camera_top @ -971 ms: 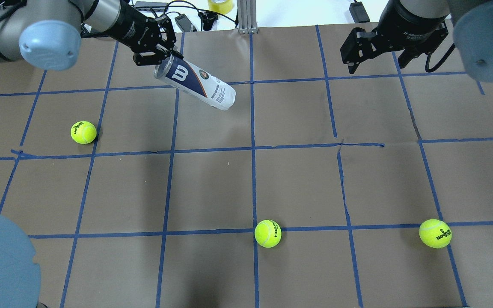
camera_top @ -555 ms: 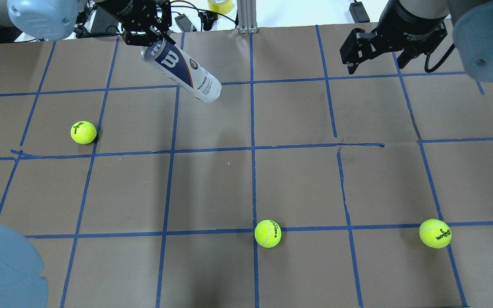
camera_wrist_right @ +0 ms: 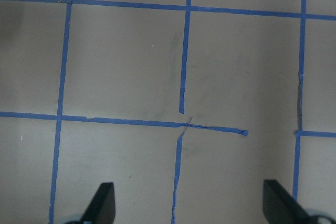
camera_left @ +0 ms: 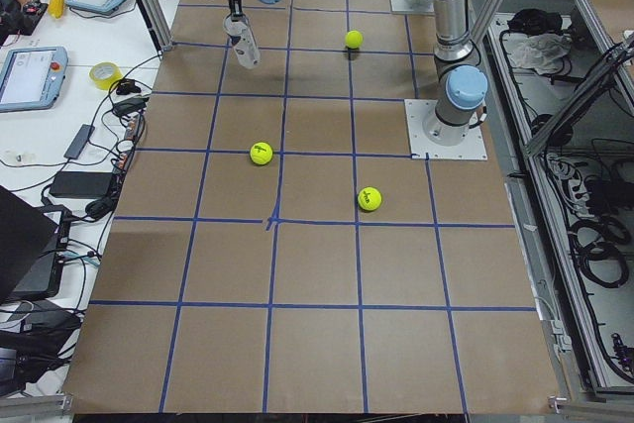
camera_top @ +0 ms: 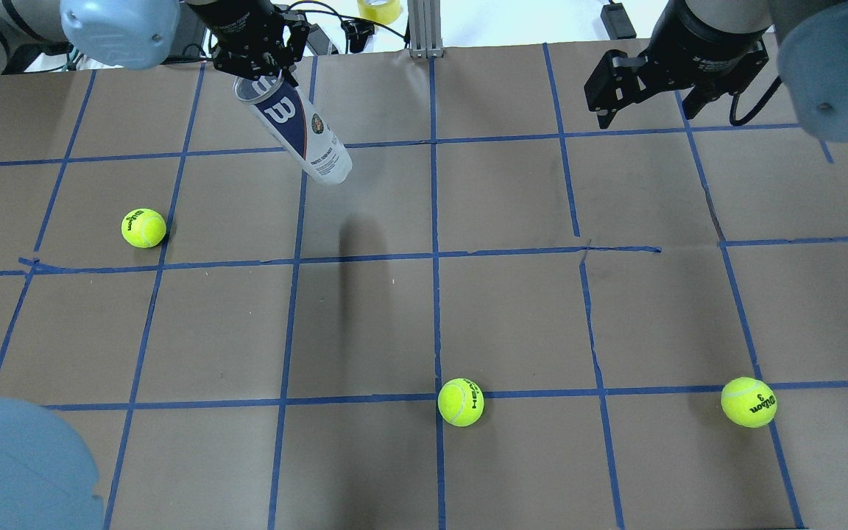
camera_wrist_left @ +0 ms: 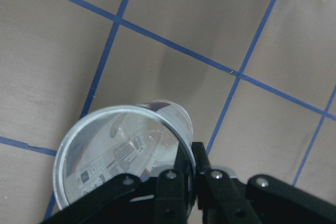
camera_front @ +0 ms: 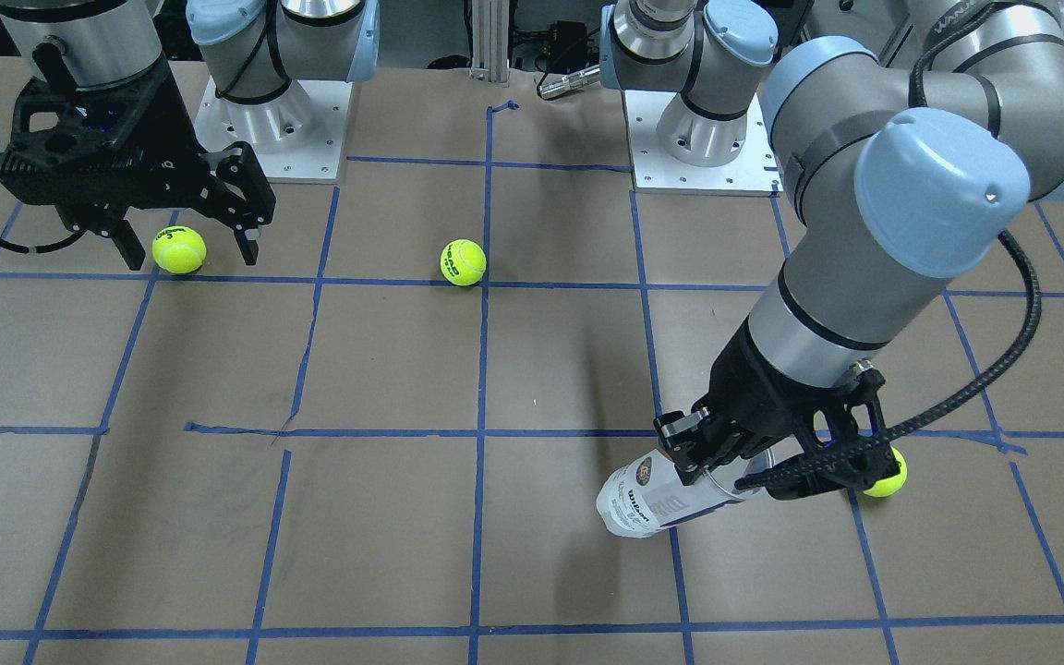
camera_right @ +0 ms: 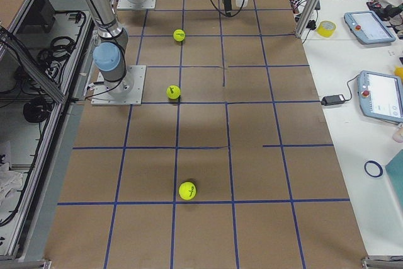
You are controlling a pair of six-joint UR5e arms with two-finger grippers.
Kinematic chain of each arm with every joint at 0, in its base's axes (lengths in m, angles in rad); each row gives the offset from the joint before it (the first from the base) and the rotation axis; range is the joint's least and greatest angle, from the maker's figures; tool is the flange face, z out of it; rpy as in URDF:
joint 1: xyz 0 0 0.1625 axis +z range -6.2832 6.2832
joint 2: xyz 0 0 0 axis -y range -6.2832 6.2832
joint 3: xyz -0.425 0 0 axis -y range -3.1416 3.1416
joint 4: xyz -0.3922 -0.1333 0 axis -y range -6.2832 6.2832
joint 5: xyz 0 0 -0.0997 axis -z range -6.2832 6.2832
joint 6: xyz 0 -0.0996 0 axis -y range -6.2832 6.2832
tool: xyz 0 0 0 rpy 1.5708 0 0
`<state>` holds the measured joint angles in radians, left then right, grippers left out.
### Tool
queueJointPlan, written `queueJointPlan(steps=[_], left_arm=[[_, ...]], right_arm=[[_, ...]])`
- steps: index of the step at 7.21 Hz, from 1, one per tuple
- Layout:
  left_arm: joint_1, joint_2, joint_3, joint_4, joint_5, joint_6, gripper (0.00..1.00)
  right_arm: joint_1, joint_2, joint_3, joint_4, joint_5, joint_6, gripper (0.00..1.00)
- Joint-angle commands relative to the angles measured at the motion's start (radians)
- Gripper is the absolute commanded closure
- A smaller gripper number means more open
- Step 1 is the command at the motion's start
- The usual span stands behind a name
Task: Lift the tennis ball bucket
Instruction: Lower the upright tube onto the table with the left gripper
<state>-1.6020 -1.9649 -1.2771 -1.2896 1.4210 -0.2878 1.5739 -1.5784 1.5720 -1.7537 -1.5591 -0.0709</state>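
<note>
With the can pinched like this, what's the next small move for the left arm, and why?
Probably a short, slow raise straight up, grip shut. The left gripper pinches the tennis ball bucket only at its open rim, so it hangs tilted, apparently clear of the table; a quick swing might loosen it.

The tennis ball bucket [camera_top: 295, 129] at the upper left is clear, glossy plastic with a smooth printed label, the table [camera_top: 512, 309] wears matt brown paper crossed by blue tape [camera_top: 365, 257], and the tennis balls [camera_top: 461, 402] look fuzzy felt.
</note>
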Motion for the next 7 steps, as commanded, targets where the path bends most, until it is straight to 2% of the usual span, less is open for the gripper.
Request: queueJointPlan(steps=[1, 4, 5, 7], left_arm=[[-0.041, -0.006, -0.007, 0.041, 0.01, 0.024, 1.0], [-0.094, -0.005, -0.063, 0.047, 0.054, 0.003, 1.0], [-0.139, -0.009, -0.073, 0.074, 0.187, -0.005, 1.0], [-0.151, -0.029, -0.077, 0.125, 0.2, 0.004, 1.0]], right_arm=[[0.0, 0.0, 0.005, -0.001, 0.001, 0.0, 0.0], [0.0, 0.0, 0.005, -0.001, 0.002, -0.001, 0.0], [0.0, 0.0, 0.005, -0.001, 0.002, -0.001, 0.0], [0.0, 0.0, 0.005, -0.001, 0.002, -0.001, 0.0]])
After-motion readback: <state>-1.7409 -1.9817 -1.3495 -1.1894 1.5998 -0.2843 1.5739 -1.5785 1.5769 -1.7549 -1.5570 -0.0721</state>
